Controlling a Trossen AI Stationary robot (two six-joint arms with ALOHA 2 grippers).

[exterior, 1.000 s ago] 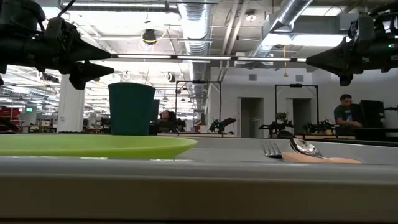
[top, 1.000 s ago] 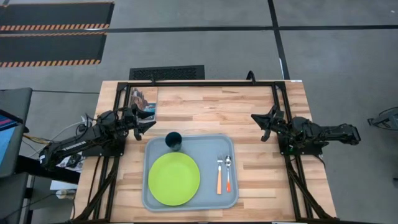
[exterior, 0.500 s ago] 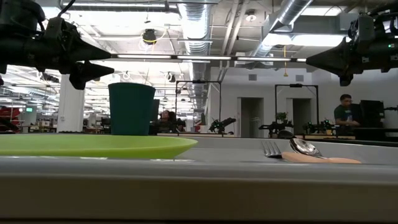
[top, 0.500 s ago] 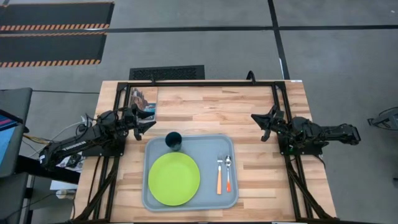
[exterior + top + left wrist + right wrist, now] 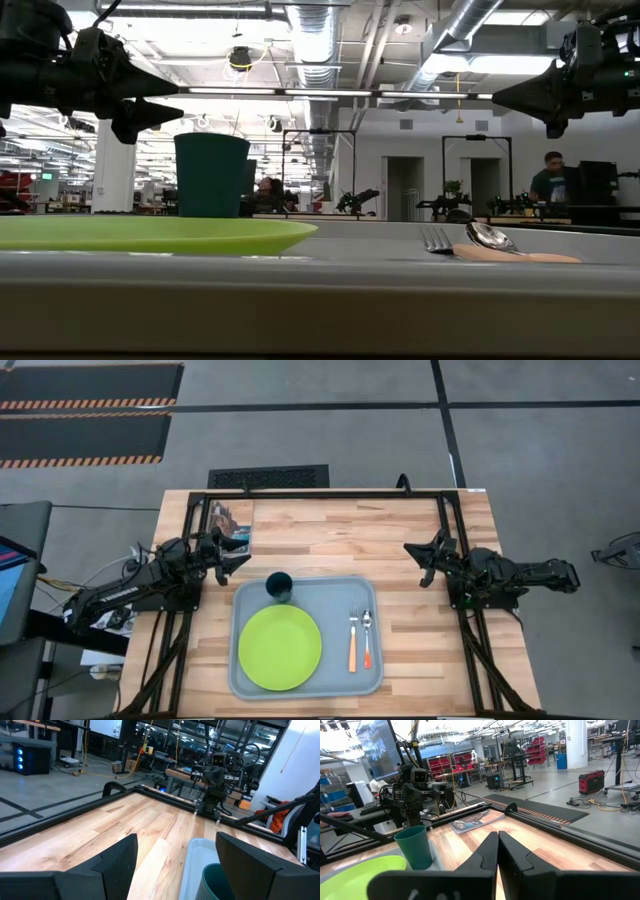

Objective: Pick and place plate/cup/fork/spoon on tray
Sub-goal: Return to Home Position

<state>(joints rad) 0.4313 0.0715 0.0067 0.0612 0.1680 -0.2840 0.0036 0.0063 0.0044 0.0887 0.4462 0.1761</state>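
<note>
We record fingers apart on the left gripper [image 5: 176, 836], together on the right gripper [image 5: 497, 836]; in the low view the plate [image 5: 150, 234] hides the base of the cup [image 5: 212, 175].

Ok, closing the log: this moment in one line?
plate, cup, fork, spoon on tray | left gripper open, tray's left | right gripper shut, tray's right

Bright, even overhead light; soft shadows.

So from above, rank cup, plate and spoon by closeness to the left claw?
1. The cup, at the tray's corner by the left gripper.
2. The plate, on the tray's left half.
3. The spoon, on the tray's right side.
</note>
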